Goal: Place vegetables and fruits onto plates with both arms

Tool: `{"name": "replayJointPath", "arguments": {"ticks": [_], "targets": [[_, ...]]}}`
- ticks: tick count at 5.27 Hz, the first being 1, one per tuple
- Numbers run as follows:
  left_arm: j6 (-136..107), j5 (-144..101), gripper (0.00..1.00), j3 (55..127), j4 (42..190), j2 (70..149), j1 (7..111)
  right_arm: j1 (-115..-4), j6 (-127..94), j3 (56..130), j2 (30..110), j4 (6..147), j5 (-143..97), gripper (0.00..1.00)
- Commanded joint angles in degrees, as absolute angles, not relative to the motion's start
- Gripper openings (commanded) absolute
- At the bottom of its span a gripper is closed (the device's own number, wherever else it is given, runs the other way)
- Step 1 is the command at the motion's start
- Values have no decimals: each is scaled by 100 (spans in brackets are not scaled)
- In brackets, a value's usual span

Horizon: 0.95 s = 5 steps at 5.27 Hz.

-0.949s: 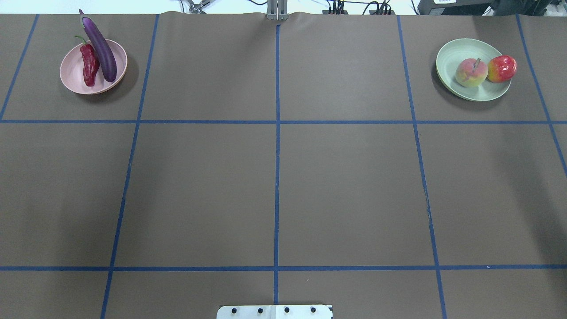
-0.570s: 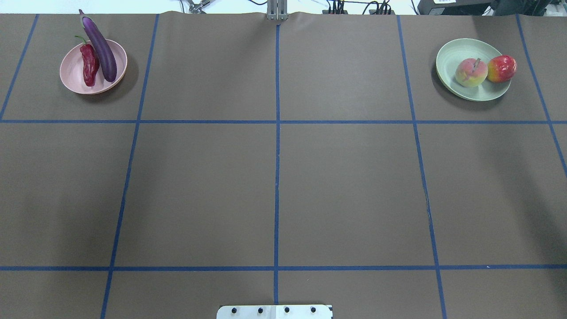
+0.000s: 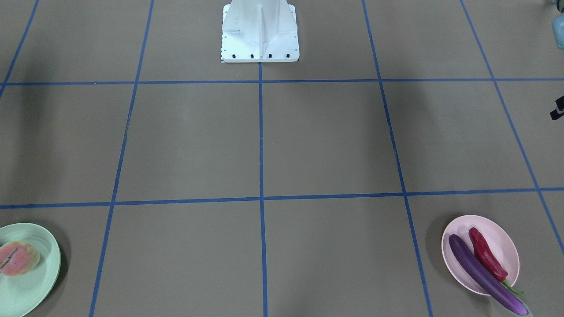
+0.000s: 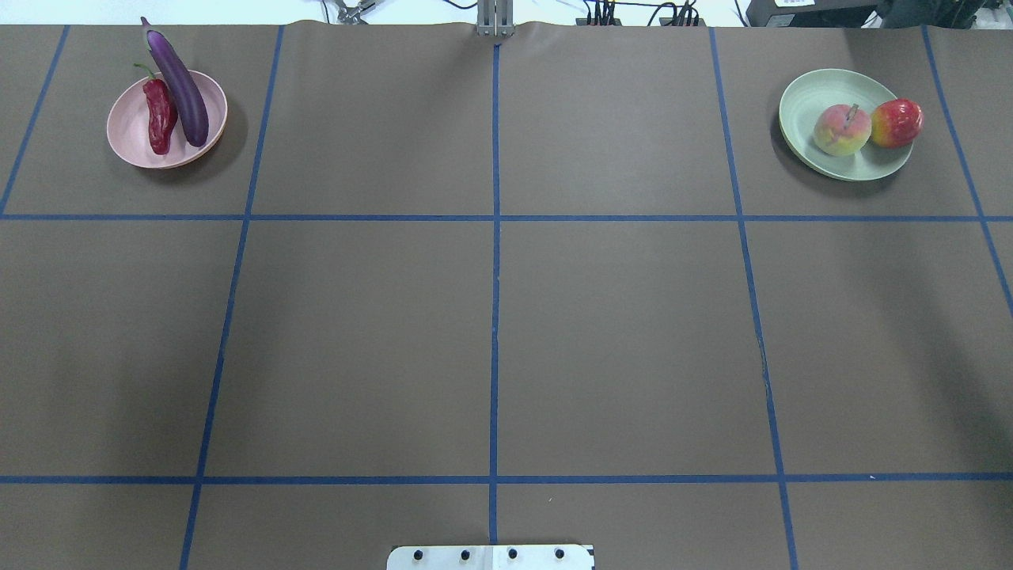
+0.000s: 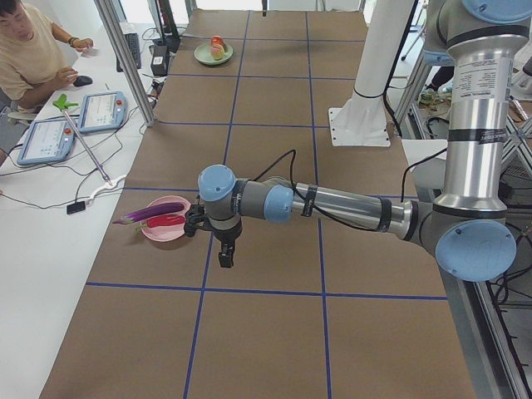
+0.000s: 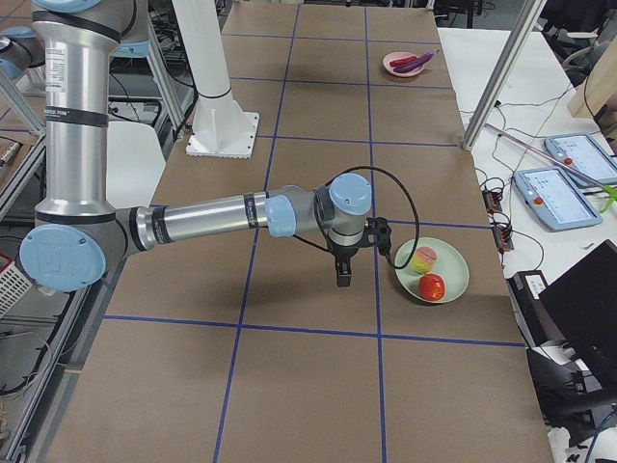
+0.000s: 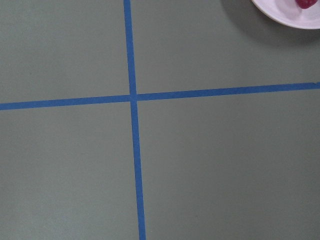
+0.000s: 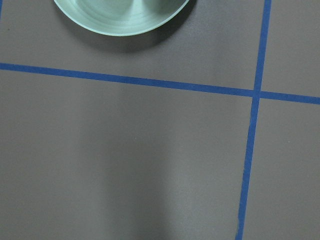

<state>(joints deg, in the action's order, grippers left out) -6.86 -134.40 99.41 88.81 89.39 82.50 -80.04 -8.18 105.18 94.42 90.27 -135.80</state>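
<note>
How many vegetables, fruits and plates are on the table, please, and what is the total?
Vegetables: 2 (eggplant, chili pepper)
Fruits: 2 (pomegranate, peach)
Plates: 2 (pink plate, green plate)
Total: 6

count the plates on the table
2. The pink plate is at the far left corner, holding the eggplant and chili; the green plate is at the far right corner, holding the peach and pomegranate. None seems hidden.
</note>
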Motion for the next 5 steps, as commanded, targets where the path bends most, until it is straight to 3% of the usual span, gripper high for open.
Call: {"name": "replayJointPath", "arguments": {"ticks": [1, 5], "targets": [[-686, -13456, 100, 10053, 8894, 8904, 8253, -7901, -739, 10477, 9413, 9053, -13353, 100], [-694, -13447, 100, 10097, 8825, 8921, 8244, -7901, -765, 10521, 9316, 9035, -13342, 100]]}}
